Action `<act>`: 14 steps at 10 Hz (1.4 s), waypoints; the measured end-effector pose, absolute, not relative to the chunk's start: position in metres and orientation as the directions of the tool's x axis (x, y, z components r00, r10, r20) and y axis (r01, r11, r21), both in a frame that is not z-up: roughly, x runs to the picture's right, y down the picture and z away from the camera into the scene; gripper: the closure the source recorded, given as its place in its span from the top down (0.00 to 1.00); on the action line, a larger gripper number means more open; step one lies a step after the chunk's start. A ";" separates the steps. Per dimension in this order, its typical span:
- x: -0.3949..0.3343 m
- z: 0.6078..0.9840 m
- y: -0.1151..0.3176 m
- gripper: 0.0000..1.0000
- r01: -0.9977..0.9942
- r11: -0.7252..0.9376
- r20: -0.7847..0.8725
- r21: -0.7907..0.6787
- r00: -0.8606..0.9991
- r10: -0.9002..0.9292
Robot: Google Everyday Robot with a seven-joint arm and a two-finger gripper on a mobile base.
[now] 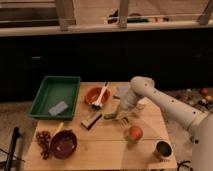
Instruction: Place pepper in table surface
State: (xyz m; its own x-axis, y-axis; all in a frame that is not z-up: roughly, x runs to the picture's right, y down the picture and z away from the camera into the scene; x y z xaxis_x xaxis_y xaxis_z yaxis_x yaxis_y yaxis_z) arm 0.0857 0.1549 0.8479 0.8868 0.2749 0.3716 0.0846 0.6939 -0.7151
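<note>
The pepper, small, slim and dark green, is low over or on the table surface, a light wooden plank top, near its middle. My gripper comes down from the white arm on the right and is at the pepper's middle, with green showing on both sides of the fingers. I cannot tell whether the pepper rests on the wood or is held.
A green tray with a grey sponge sits at the back left. An orange bowl holds a white-handled utensil. A dark block, a dark red bowl, grapes, an orange-red fruit and a metal cup stand around.
</note>
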 end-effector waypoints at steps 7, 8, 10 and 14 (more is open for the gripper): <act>0.070 0.807 0.120 0.00 0.206 0.697 0.462 -0.687 0.864 0.200; 0.066 0.802 0.117 0.00 0.222 0.697 0.474 -0.682 0.860 0.190; 0.058 0.788 0.114 0.00 0.276 0.691 0.516 -0.668 0.841 0.163; 0.045 0.763 0.118 0.00 0.403 0.660 0.606 -0.633 0.789 0.100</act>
